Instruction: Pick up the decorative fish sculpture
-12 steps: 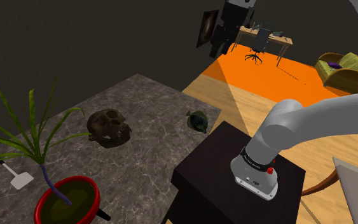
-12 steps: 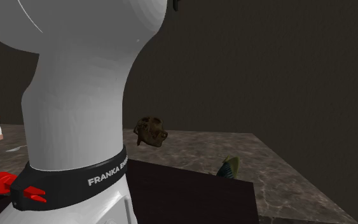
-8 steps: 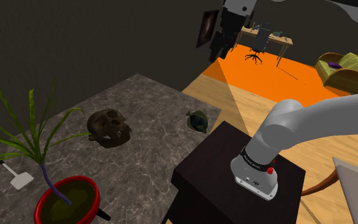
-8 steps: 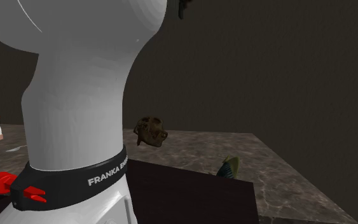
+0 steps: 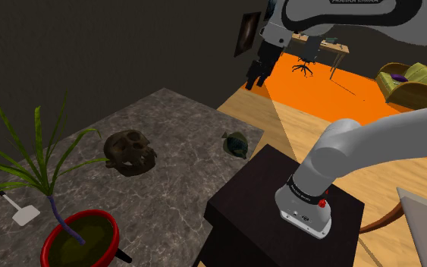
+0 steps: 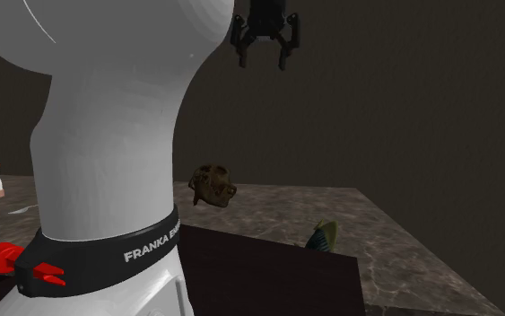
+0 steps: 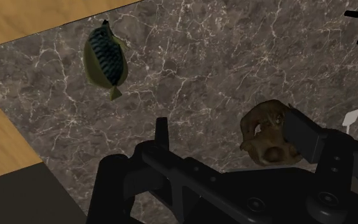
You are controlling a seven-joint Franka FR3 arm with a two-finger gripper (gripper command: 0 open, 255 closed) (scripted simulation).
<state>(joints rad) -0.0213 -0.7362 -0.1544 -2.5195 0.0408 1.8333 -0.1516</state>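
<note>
Gripper [image 6: 263, 61] wide open, empty, high up: centre over fish sculpture [image 7: 105, 58], then descend straddling its narrow axis.

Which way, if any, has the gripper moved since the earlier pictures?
Yes: in the second exterior view the gripper has come down from the top edge toward the fish sculpture.
</note>
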